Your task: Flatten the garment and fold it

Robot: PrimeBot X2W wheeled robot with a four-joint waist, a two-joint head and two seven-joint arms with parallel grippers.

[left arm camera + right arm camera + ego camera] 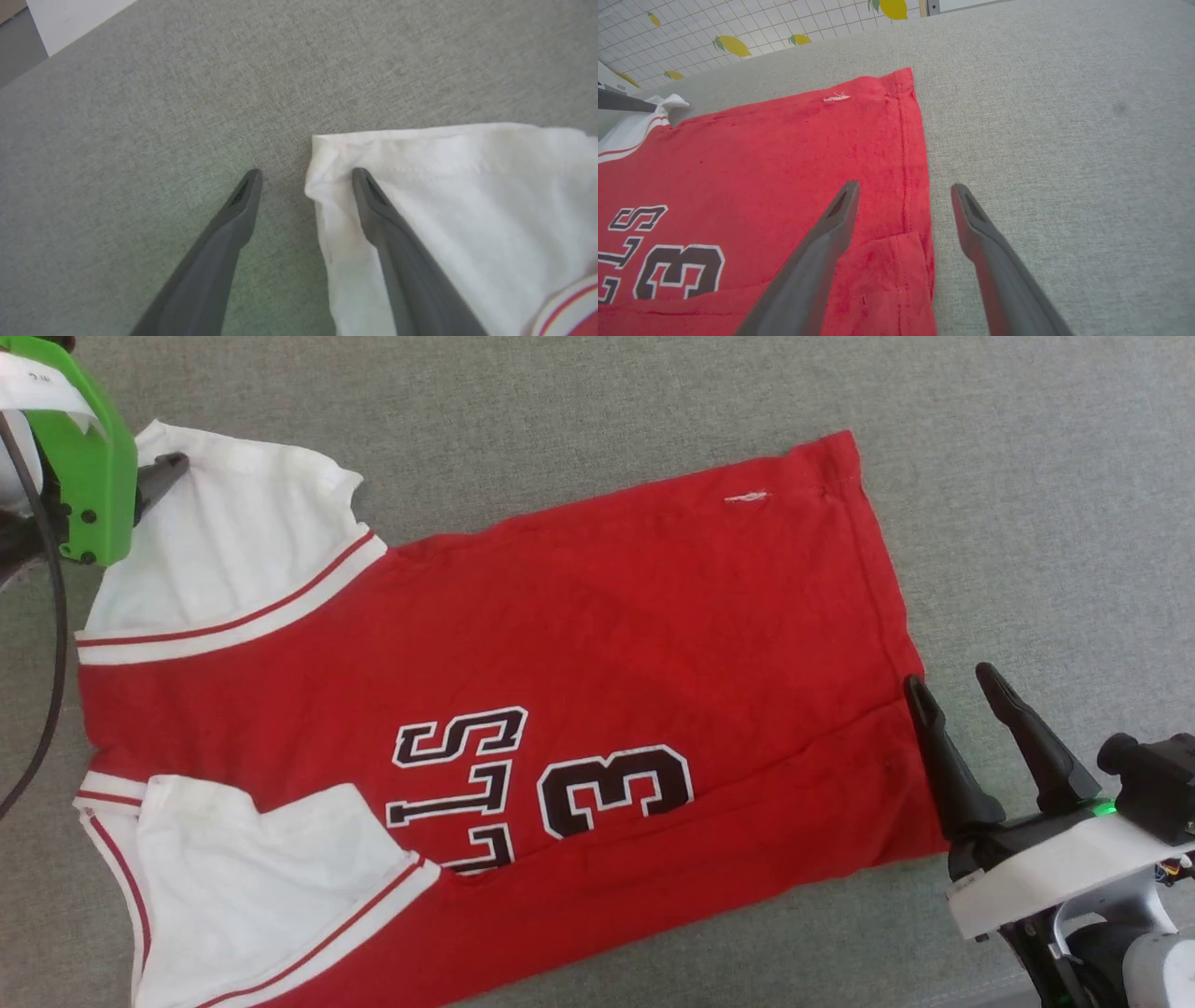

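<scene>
1. The red soft-fabric jersey shirt (560,644) with white short sleeves and red-white stripe trim lies spread chest-up on a grey woven fabric surface (560,411). Its sleeves are towards the robot's left and its hem towards the right.
2. Black white-outlined letters and a "3" (616,791) show on the chest. A strip of red cloth folded over along the shirt's near long side covers the lowest letters.
3. The near white sleeve (271,877) lies partly over the red chest, and the far white sleeve (233,541) lies out flat.
4. A small white fleck (747,497) sits near the far corner of the hem.
5. The left gripper (306,173) is spread wide and holds nothing. One finger is over the corner of the far sleeve, the other over bare grey surface. Whether it touches the cloth cannot be told.
6. A green bracket (84,476) and a black cable (51,644) show at that arm.
7. The right gripper (950,679) is also spread wide and empty, straddling the hem edge near its near corner. One finger is above red cloth, the other above grey surface.
8. In the right wrist view, a white tiled wall with yellow lemons (733,44) stands beyond the surface.
</scene>
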